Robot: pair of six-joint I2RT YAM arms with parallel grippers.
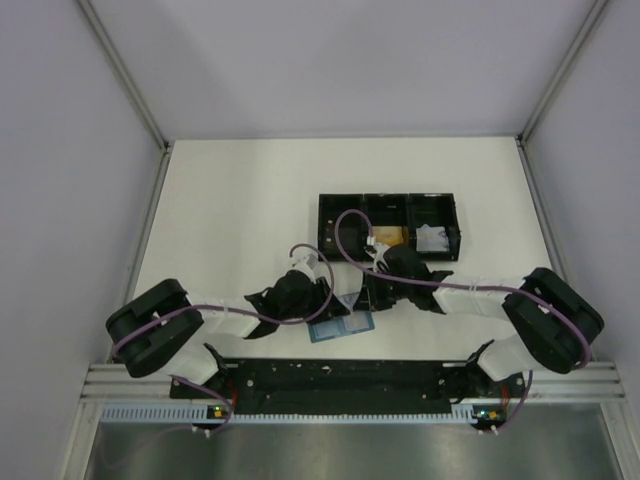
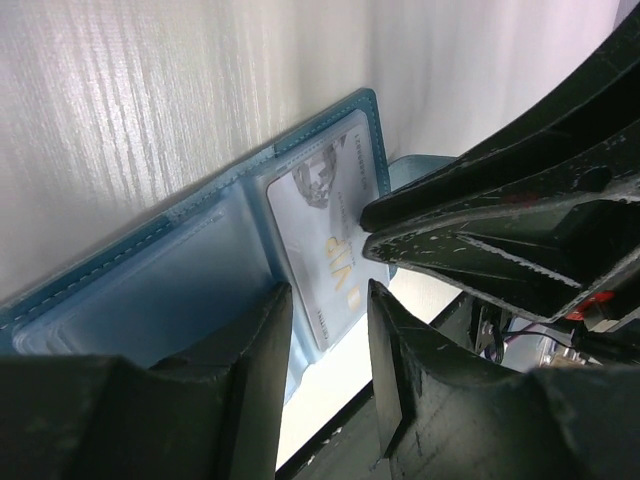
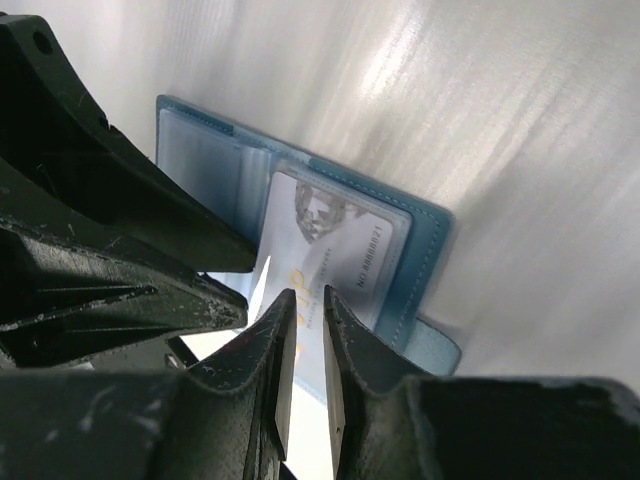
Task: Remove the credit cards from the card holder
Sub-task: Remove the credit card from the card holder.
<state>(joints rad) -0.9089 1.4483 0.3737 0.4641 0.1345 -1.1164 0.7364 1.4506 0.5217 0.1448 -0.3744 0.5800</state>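
The teal card holder (image 1: 338,328) (image 2: 180,270) (image 3: 425,240) lies open on the table between both grippers. A pale credit card (image 2: 320,240) (image 3: 345,235) with gold lettering sticks partway out of its right-hand slot. My right gripper (image 3: 308,292) (image 1: 375,293) (image 2: 365,228) has its tips on the card's face, the jaws a narrow gap apart and pinching nothing. My left gripper (image 2: 326,288) (image 1: 328,300) (image 3: 250,280) stands open at the holder's near edge, one finger over the left leaf. An orange-gold card (image 1: 390,236) lies in the black tray's middle compartment.
The long black three-compartment tray (image 1: 388,197) stands just behind the grippers, with a white paper wad (image 1: 432,238) in its right compartment. The table's front edge and the arms' black mounting rail (image 1: 340,378) lie close below the holder.
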